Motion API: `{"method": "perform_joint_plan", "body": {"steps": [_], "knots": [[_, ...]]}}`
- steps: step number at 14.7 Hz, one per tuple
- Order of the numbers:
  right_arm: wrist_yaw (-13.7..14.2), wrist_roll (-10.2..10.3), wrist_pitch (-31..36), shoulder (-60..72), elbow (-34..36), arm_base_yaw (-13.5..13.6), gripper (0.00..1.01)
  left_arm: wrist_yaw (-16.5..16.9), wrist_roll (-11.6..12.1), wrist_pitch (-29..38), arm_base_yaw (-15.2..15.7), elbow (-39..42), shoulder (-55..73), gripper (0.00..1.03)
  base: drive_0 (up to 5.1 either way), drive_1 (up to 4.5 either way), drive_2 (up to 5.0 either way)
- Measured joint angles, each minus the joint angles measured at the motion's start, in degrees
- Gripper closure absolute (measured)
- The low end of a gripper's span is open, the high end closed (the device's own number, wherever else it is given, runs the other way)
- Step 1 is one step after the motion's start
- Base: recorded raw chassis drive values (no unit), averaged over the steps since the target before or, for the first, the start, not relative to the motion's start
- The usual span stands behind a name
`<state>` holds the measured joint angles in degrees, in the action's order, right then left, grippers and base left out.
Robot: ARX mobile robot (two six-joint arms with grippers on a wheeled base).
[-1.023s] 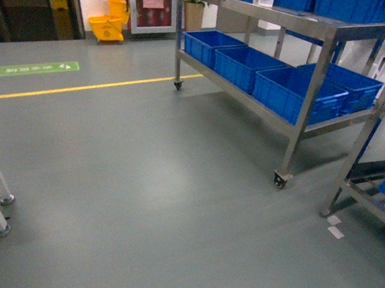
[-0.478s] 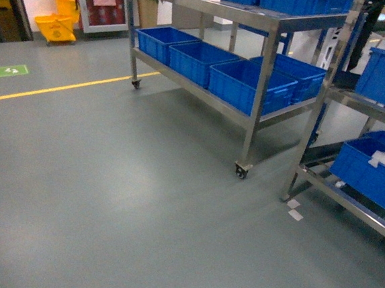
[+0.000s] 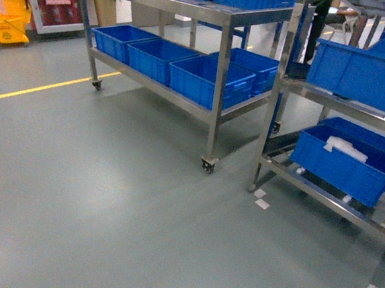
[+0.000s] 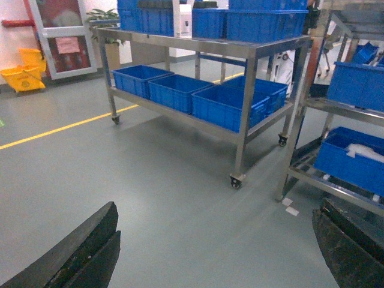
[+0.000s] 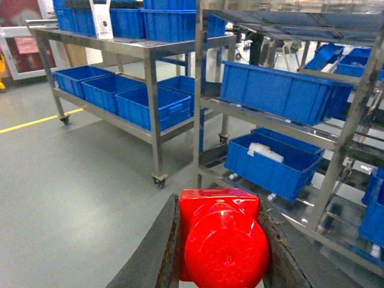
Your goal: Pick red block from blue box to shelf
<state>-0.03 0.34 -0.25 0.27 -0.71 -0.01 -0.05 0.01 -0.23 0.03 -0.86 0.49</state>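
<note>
Carrying: the red block [image 5: 222, 237] sits clamped between the two dark fingers of the right gripper [image 5: 219, 246], stud facing the wrist camera, at 6 o'clock in that view. I judge the pick done and the transport leg in hand.

Left gripper [image 4: 216, 252]: jaws spread wide apart, nothing between them, only grey floor [image 3: 107, 197] showing in the gap.

Blue box: several in every view, on the rack and trolley tiers.

Shelf [image 5: 336, 135]: stainless tiered rack at 1 to 3 o'clock in the right wrist view, well apart from the block. Dark blue crates [image 5: 279, 90] occupy its tiers; the lower crate [image 5: 273, 162] holds something white. In the head view the same rack [image 3: 279, 118] stands at 2 o'clock.

Wheeled steel trolley [image 3: 219, 65]: at 12 o'clock in the head view, just beside the rack, loaded with more blue crates.

Yellow floor line [image 3: 42, 87]: at 10 o'clock.

Next move, as I judge it: close the base on the rack, then raise and extend the right arm over a bare stretch of tier before releasing. Neither arm shows in the head view.
</note>
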Motion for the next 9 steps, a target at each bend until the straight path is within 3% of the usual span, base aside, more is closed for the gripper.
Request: {"method": "perform_joint_plan", "body": {"steps": [9], "knots": [[0.0,0.0,0.0,0.0,0.0,0.0,0.74,0.0,0.0,0.0,0.0,0.0,0.0,0.05,-1.5,-1.47,-1.5]]}}
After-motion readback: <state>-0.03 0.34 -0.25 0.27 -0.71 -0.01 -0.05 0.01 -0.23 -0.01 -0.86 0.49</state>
